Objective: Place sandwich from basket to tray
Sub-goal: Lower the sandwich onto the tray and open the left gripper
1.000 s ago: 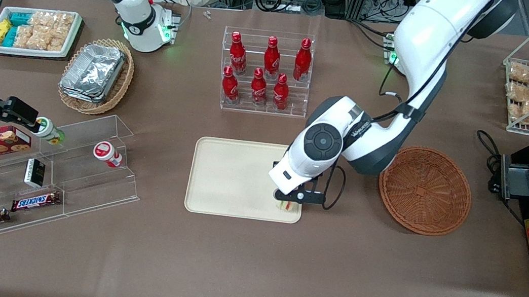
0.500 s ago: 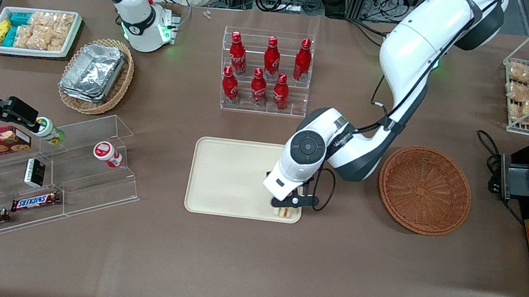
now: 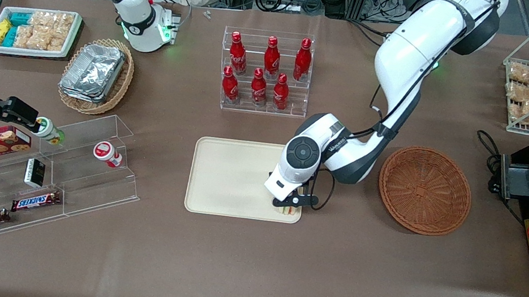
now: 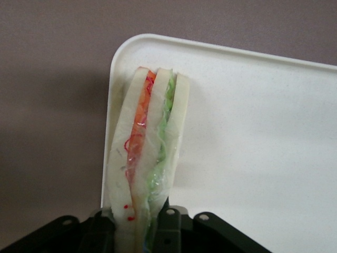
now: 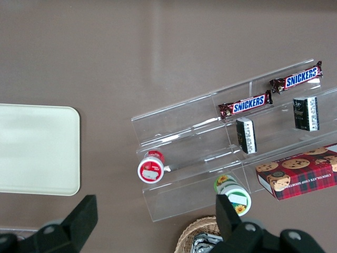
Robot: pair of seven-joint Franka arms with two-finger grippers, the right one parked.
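- The end effector (image 3: 288, 206) is hanging low over the tray (image 3: 230, 177), at its corner nearest the front camera on the basket's side, fingers closed on the sandwich (image 4: 147, 158).
- The sandwich is standing on edge just inside the tray's rim; from the front, the wrist is hiding most of it.
- The woven basket (image 3: 425, 190) is sitting on the tabotop beside the end effector, well apart.

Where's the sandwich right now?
The sandwich is held in the gripper over the tray, at the tray corner nearest the front camera on the basket side.
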